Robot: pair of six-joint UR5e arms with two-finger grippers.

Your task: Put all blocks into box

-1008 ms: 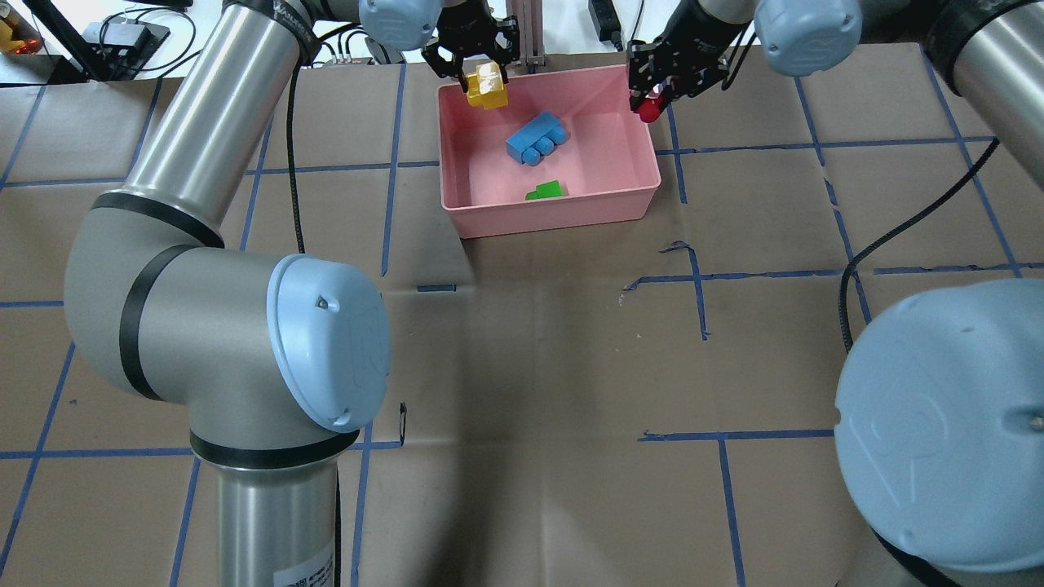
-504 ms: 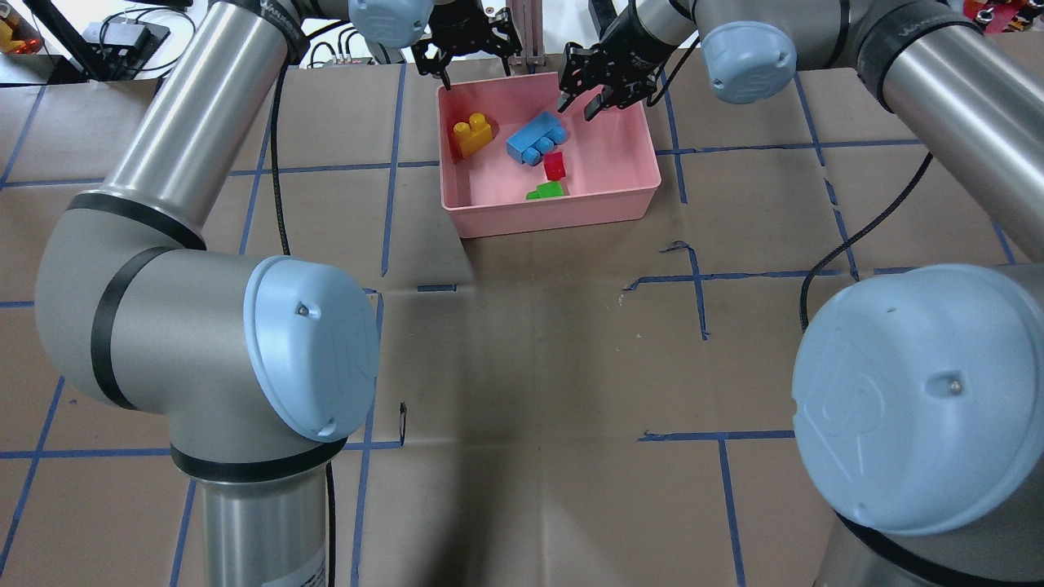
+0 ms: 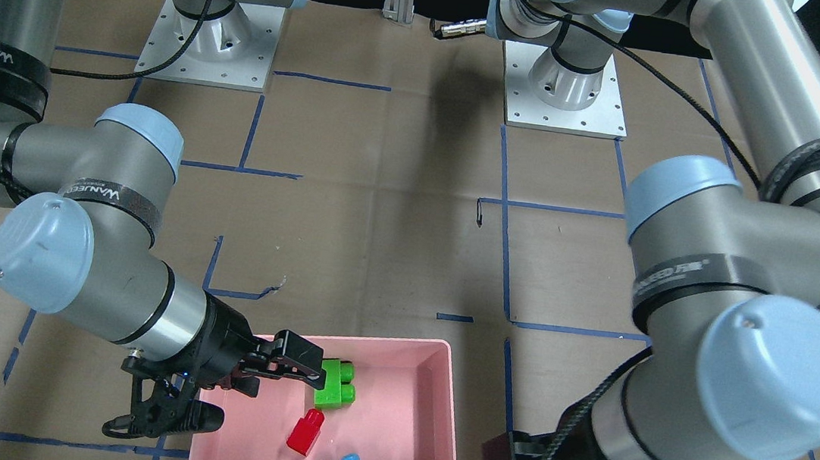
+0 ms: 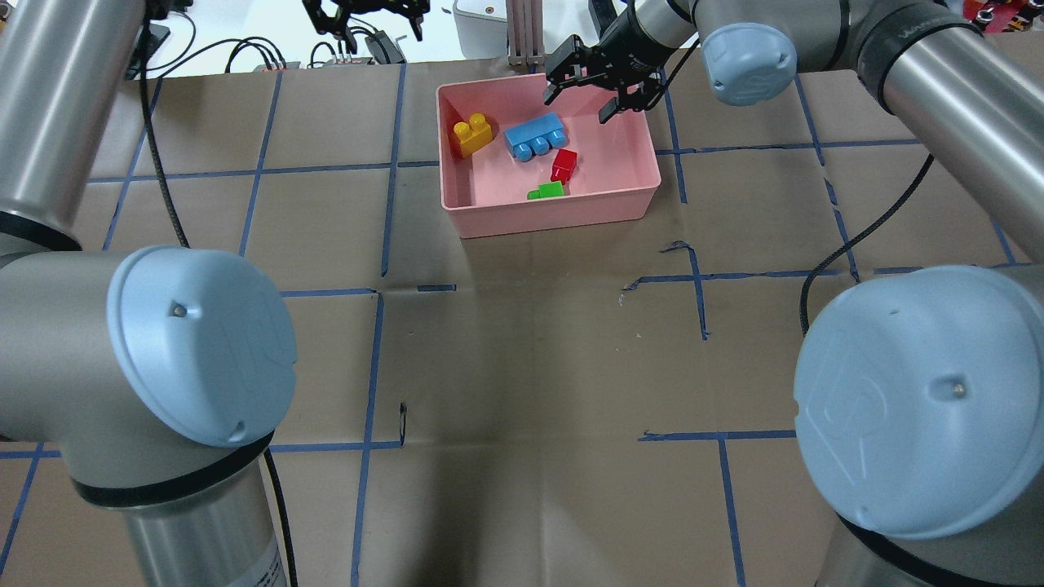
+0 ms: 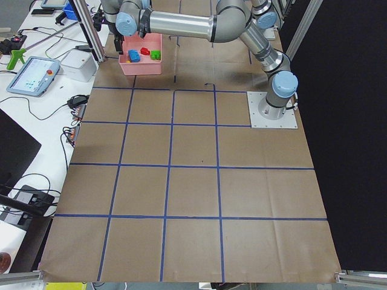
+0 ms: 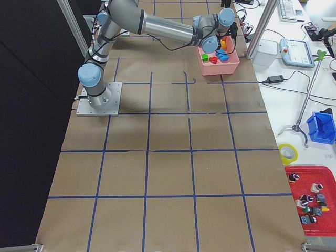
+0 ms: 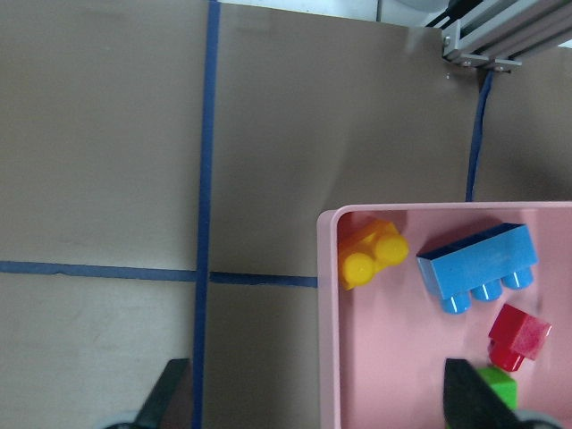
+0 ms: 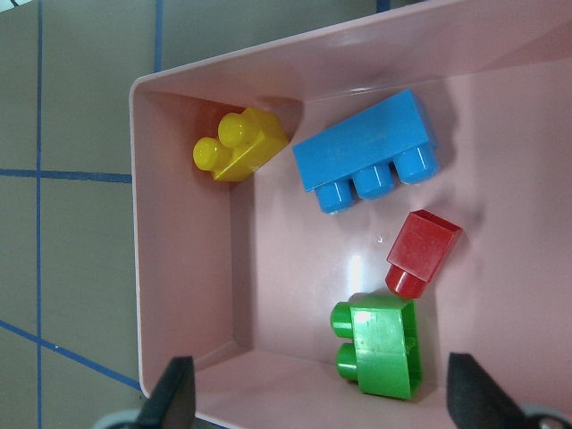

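The pink box stands at the table's far middle. All four blocks lie inside it: yellow, blue, red and green. The right wrist view shows them from above: yellow, blue, red, green. My right gripper is open and empty, hovering over the box's far right part. My left gripper is open and empty, high above the table near its far edge, left of the box. The left wrist view shows the box's corner.
Brown paper with blue tape lines covers the table. Cables and equipment lie past the far edge. An aluminium post stands just behind the box. My arms' elbows loom over the near table.
Both grippers let go: the yellow and red blocks now lie in the box. My left gripper has pulled away to the far left. My right gripper moved left over the box.
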